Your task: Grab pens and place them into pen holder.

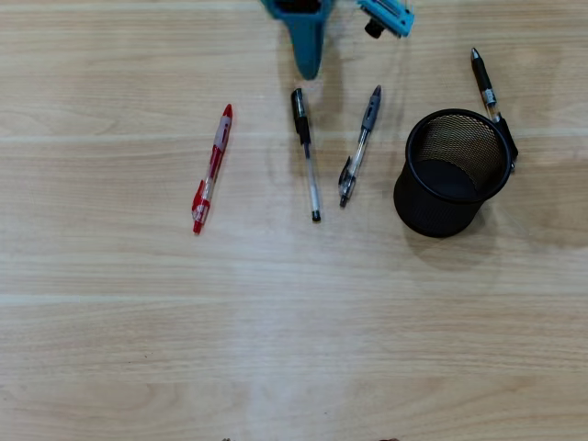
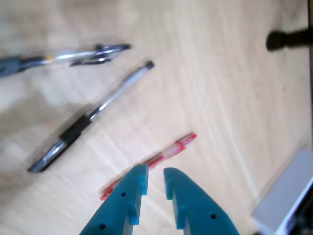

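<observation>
Four pens in the overhead view, all lying on the wooden table [image 1: 294, 312]: one red pen [image 1: 211, 169] left of centre, one black-grip pen [image 1: 306, 154] at upper centre, one grey pen [image 1: 359, 147] just right of it, and one dark pen [image 1: 486, 89] at upper right, its lower end touching the holder's rim or hidden behind it. One pen holder [image 1: 452, 173], black mesh, at right of centre, tilted or upright cannot be told, nothing visible inside. One gripper [image 2: 154, 181] at the wrist view's bottom edge, teal fingers [image 2: 132, 193] slightly parted, gripping nothing, poised just beyond the black-grip pen's top end in the overhead view. Three pens in that blurred view.
</observation>
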Motion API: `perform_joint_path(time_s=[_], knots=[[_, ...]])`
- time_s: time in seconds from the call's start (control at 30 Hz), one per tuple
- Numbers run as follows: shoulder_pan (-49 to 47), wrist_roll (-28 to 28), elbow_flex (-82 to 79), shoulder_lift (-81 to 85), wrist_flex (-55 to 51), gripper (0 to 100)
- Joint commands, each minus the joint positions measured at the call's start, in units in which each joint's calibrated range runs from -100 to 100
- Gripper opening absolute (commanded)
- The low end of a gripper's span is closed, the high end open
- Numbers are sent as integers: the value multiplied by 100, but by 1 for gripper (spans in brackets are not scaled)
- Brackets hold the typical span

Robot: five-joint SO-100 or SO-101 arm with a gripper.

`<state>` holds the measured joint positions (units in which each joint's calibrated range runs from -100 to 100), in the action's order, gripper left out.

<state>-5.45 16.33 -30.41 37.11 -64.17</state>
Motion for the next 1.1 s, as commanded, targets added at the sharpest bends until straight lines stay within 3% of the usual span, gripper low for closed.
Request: perform_joint_path(time_s=[0.0,0.2,0.43,0.83,1.07], knots=[[811,1310,2023,-1970,-652,11],[1488,2575,2828,-3525,-1804,19],[1416,3234,2874,-4371,-1770,22],[1416,2978,2828,-4996,-747,27],[1891,2811,2819,-5554,-463,28]])
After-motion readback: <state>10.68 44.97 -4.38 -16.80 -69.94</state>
